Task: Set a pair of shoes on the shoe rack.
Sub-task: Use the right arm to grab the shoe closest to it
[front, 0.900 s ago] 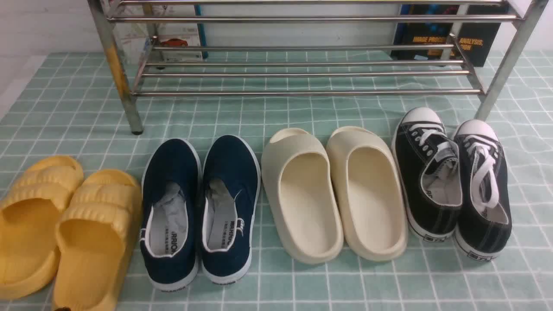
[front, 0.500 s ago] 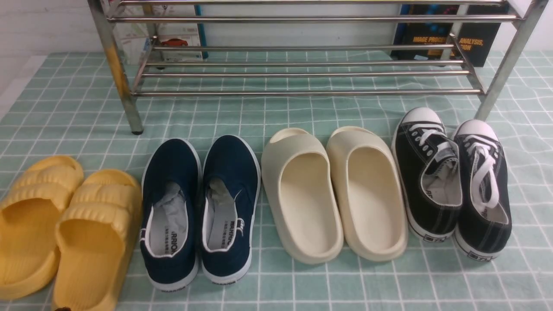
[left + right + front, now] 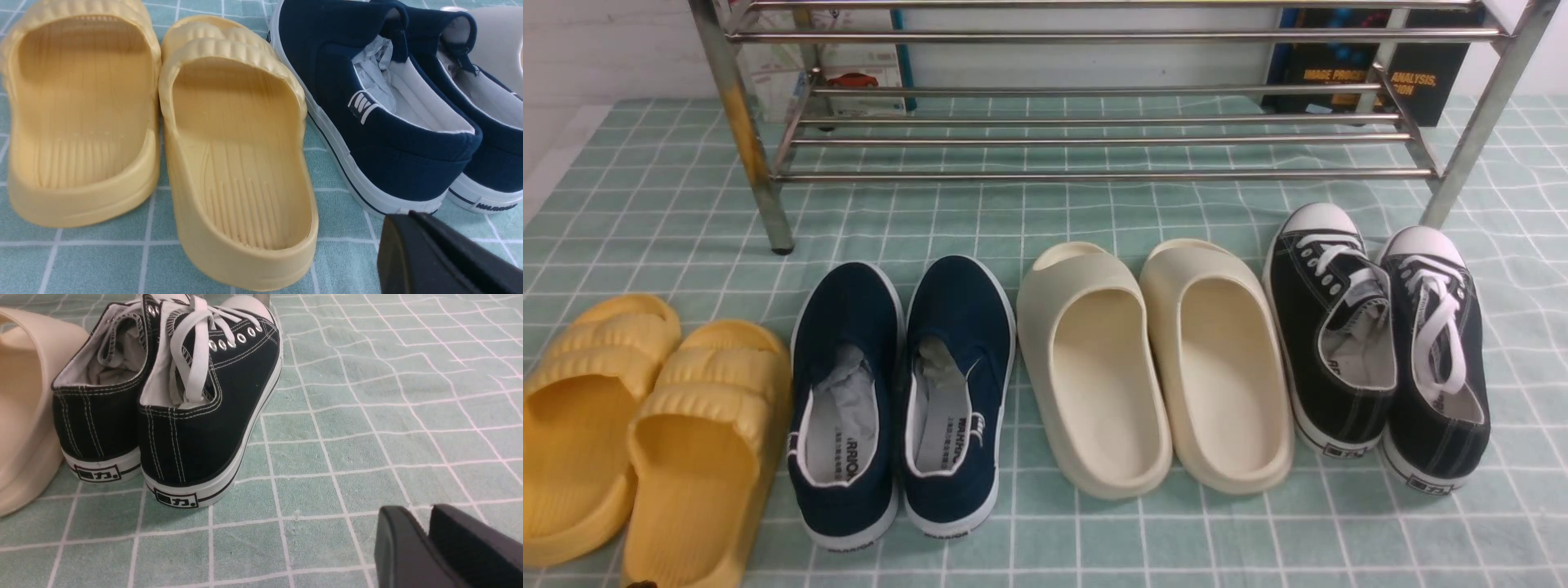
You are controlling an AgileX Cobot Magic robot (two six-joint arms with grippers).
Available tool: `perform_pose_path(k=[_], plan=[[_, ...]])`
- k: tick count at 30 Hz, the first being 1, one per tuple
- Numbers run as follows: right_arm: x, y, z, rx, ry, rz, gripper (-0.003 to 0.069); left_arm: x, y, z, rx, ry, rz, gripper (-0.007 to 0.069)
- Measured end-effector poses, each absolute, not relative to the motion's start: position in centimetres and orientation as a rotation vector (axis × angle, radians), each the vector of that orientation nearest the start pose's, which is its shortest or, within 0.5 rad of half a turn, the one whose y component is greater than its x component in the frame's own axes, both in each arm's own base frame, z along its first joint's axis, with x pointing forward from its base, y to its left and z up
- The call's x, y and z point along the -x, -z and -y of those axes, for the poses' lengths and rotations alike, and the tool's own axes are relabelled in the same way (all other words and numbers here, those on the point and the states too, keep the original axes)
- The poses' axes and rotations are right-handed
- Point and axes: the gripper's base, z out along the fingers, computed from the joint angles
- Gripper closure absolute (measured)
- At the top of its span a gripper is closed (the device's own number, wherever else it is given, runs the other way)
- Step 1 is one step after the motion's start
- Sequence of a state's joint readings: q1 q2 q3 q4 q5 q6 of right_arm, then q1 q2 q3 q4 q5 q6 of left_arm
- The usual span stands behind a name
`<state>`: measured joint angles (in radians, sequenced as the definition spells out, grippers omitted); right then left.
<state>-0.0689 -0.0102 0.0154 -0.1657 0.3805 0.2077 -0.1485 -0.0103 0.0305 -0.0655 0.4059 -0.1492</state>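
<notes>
The pair of black canvas sneakers, one beside the other, stands at the right of the row on the green checked cloth, toes toward the shoe rack. The rack of steel tubes spans the back; its left leg has a yellowish stain. In the right wrist view the sneakers' heels are ahead of my right gripper, which is part open, empty and apart from them. My left gripper is shut and empty, just behind the heel of a navy slip-on. Neither gripper shows in the front view.
In the row from the left lie yellow slides, navy slip-ons and cream slides. Books and a box stand behind the rack. The rack's right leg stands just beyond the sneakers' toes.
</notes>
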Motion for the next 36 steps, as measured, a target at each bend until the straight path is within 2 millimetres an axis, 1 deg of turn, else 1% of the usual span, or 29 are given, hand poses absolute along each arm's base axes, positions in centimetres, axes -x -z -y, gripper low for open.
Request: perform_pose_path(k=[3,11,19,22,26,30,31,32,33,34,35,36], plan=[[-5.3,-17.5,0.9,-0.150,0.064,-1.833,0.0506,-5.1,-16.7,1.0,0.041,0.267,-1.917,0.0637],[-5.6,-19.7,0.5,-0.092,0.042,-1.588,0.0494,-5.1,-16.7,1.0,0.042,0.268,-1.917,0.0637],[-5.6,-21.0,0.3,-0.067,0.023,-1.448,0.0489,-5.1,-16.7,1.0,0.042,0.268,-1.917,0.0637],[-5.5,-21.7,0.2,-0.107,-0.054,-1.364,0.0486,-5.1,-16.7,1.0,0.042,0.268,-1.917,0.0637],[-5.4,-22.1,0.1,-0.158,-0.138,-1.316,0.0482,-5.1,-16.7,1.0,0.042,0.268,-1.917,0.0637],[-5.1,-23.2,-0.1,-0.129,-0.169,-1.203,0.0505,-5.1,-16.7,1.0,0.042,0.268,-1.917,0.0636],[-4.8,-24.1,-0.3,-0.084,-0.139,-1.159,0.0543,-5.1,-16.7,1.0,0.042,0.268,-1.917,0.0636],[-4.5,-25.7,-0.4,-0.036,-0.092,-1.113,0.0596,-5.1,-16.7,1.0,0.042,0.268,-1.917,0.0636],[-4.3,-26.7,-0.5,-0.012,-0.064,-1.092,0.0627,-5.1,-16.7,1.0,0.042,0.268,-1.917,0.0636],[-4.2,-27.7,-0.5,0.010,-0.035,-1.079,0.0652,-5.1,-16.7,1.0,0.042,0.268,-1.917,0.0636],[-4.2,-29.0,-0.5,0.030,-0.001,-1.066,0.0659,-5.1,-16.7,1.0,0.042,0.268,-1.917,0.0636],[-4.1,-29.3,-0.5,0.034,0.004,-1.057,0.0659,-5.1,-16.7,1.0,0.042,0.268,-1.917,0.0636]])
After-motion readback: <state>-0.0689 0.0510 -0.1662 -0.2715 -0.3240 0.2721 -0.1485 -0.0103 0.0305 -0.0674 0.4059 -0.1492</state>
